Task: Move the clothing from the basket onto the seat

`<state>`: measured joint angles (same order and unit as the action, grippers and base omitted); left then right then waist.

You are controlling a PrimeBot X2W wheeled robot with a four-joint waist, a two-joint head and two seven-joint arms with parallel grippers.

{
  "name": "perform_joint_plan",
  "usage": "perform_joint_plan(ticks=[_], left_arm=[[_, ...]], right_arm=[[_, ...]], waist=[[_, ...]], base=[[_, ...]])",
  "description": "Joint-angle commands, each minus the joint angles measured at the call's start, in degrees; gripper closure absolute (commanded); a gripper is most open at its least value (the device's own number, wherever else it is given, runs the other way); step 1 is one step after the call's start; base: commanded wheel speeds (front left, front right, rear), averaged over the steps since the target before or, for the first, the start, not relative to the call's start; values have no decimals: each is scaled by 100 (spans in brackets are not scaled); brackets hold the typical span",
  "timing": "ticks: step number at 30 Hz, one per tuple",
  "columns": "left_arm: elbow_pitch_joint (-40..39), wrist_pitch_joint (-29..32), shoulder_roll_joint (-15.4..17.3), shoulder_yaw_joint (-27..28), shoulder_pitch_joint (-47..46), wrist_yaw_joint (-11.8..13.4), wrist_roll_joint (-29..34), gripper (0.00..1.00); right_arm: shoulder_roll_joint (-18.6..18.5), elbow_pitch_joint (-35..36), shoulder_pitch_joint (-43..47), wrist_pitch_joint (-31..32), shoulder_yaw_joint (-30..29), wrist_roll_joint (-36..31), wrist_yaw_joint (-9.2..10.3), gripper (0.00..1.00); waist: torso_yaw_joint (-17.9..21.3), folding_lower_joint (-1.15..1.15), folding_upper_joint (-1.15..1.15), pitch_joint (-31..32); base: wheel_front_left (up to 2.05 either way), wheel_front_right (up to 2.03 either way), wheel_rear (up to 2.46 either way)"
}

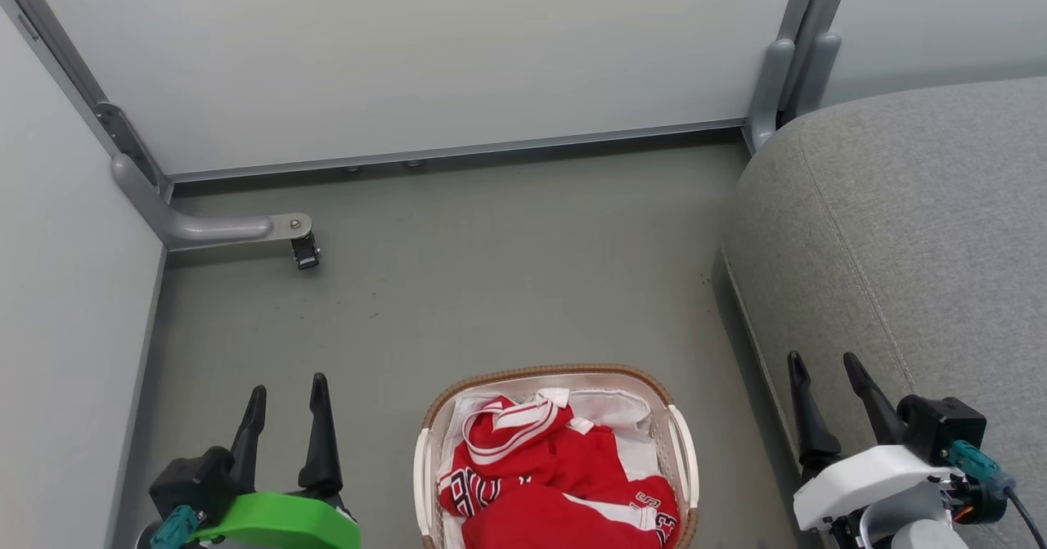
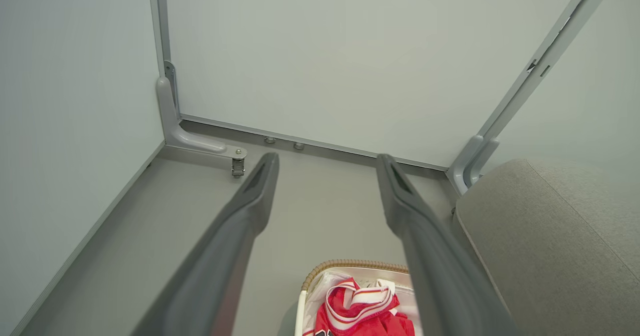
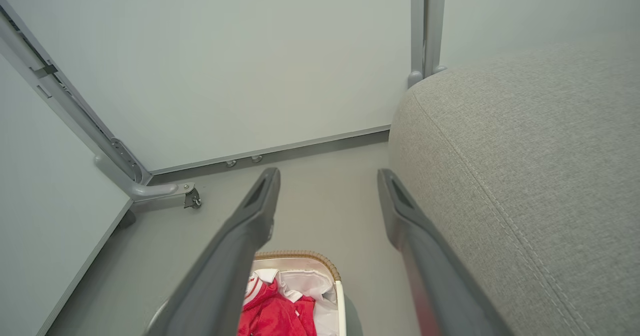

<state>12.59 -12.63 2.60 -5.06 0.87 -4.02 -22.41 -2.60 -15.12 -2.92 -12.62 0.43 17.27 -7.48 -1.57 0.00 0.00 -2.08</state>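
Left gripper (image 1: 289,385), fingers spread wide, holding nothing, left of basket (image 1: 556,370). Right gripper (image 1: 822,358), likewise wide and empty, right of basket. Clothing (image 1: 556,475), red with white trim, heaped inside basket atop white sheet (image 1: 630,411). Basket on grey floor (image 1: 491,271). Seat (image 1: 916,246), grey, right of basket, close beside it.

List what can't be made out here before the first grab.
- Red clothing: head view, bottom edge cuts it; garment count unclear, lettering folded.
- Basket: near end cut off likewise; wrist views, gripper fingers cover its sides.
- Grey seat cushion: runs off right edge, every view.
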Motion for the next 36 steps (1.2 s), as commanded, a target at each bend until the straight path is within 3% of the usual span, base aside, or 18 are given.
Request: perform_joint_plan(ticks=[1, 21, 36], left_arm=[[-12, -52, 40, -3, 71, 33, 128, 0], [111, -266, 45, -123, 149, 71, 806, 0], [157, -263, 44, -104, 244, 106, 727, 0]], right_arm=[[-34, -4, -12, -55, 7, -142, -2, 0], [-44, -63, 61, -266, 93, -940, -1, 0], [-43, -47, 143, -267, 119, -933, -1, 0]], waist=[[-3, 0, 0, -6], [-29, 0, 0, -19], [-23, 0, 0, 75]], base=[[0, 0, 0], [0, 0, 0], [0, 0, 0]])
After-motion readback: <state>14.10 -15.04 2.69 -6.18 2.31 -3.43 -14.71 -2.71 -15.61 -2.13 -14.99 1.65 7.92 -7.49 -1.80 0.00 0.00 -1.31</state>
